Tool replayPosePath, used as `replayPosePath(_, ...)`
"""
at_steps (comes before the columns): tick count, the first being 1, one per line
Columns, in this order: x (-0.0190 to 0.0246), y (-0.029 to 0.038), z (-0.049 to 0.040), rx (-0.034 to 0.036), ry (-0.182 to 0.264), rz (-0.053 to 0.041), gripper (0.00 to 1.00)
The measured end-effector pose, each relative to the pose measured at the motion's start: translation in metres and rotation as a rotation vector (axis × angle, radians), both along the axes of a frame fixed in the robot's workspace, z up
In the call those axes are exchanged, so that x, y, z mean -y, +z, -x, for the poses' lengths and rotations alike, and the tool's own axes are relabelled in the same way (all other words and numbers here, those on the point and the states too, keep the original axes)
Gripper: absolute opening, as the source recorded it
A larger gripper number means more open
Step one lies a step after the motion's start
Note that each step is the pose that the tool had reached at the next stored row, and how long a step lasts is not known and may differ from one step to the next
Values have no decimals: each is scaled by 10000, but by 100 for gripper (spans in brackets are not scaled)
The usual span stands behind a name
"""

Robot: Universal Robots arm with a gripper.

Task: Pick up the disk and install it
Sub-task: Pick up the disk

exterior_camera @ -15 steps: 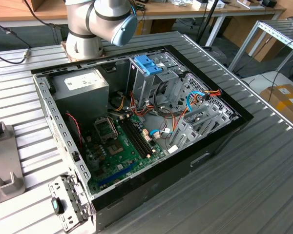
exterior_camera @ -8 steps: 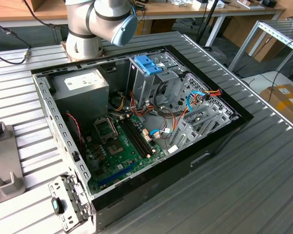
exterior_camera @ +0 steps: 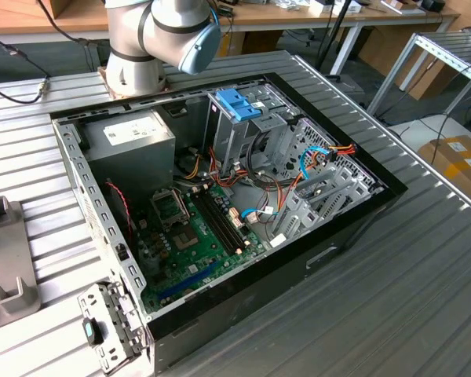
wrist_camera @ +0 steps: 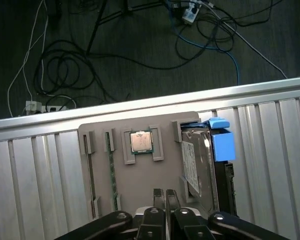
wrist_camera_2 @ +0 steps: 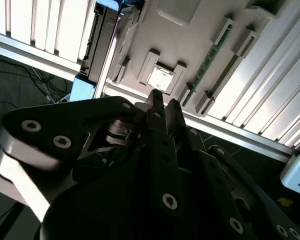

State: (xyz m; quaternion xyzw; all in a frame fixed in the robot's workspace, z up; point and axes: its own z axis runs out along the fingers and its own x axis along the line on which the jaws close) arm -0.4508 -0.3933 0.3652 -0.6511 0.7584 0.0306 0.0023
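The gripper [wrist_camera: 165,197] hangs over the grey tray [wrist_camera: 140,180], fingers pressed together, holding nothing; the chip [wrist_camera: 140,141] lies just beyond the tips; the disk [wrist_camera: 196,167] sits in the tray's end slot beside it, blue rail [wrist_camera: 221,145] at one end; I judge a good pick needs the fingers spread wide, centred over the disk, clamping metal rather than rail.

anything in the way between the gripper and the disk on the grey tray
Nothing visible does. In the first wrist view the black gripper is over the grey holder tray, with the grey metal disk in bright blue plastic rails lying uncovered to one side; the square processor chip sits apart in its own recess.
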Motion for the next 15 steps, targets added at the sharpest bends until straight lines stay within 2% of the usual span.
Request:
replayPosePath(3,0,0,0,0,-7,0,36)
replayPosePath(4,0,0,0,0,-9,0,36)
replayPosePath(5,0,0,0,0,-12,0,42)
replayPosePath(11,0,0,0,0,-24,0,43)
replayPosePath(13,0,0,0,0,-29,0,56)
replayPosePath(15,0,0,0,0,-34,0,56)
